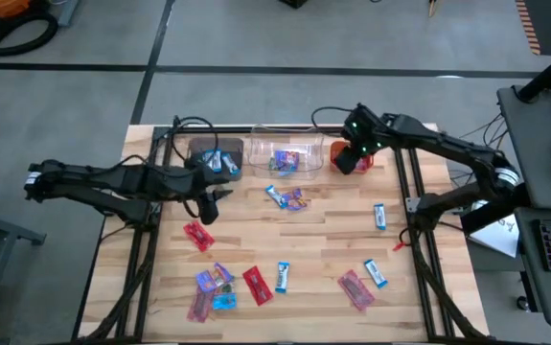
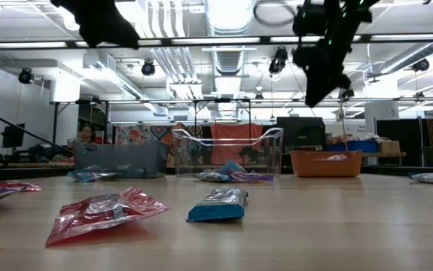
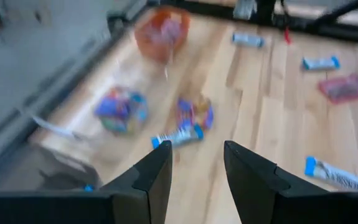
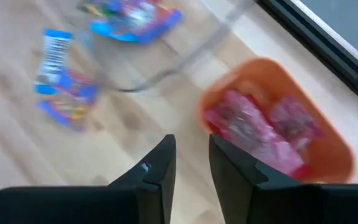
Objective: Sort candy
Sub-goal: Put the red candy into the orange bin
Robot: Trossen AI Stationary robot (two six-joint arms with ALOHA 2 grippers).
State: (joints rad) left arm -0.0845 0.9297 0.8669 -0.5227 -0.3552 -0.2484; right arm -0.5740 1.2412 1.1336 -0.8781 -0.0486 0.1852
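Sorting well from here means sending each arm to the nearest loose sweet of the colour its bin takes, coming straight down with fingers astride the wrapper's short sides, and lifting clear before swinging over the rims.

The wooden table (image 1: 313, 240) carries three bins along its far edge. The left arm reaches in from the left, its left gripper (image 1: 208, 203) hanging just in front of the brown bin (image 1: 216, 156); its fingers stand apart with nothing between them. The right gripper (image 1: 355, 153) hovers over the orange bin (image 1: 352, 159), fingers a narrow gap apart and empty in the right wrist view, so I judge a red sweet was just dropped there, though that is a guess.

The clear bin (image 1: 286, 156), in the middle, holds a small heap of purple-multicolour sweets. The brown bin holds a few blue-and-white ones. The orange bin (image 4: 278, 124) holds several red-wrapped ones.

The candy still loose lies spread over the near and middle table: a blue-and-white sweet and a purple one together (image 1: 286, 197) just in front of the clear bin, a red one (image 1: 197, 235) near the left gripper, a mixed cluster (image 1: 213, 287) at the near left, and a red sweet (image 1: 355, 290) near right with blue ones beside it.
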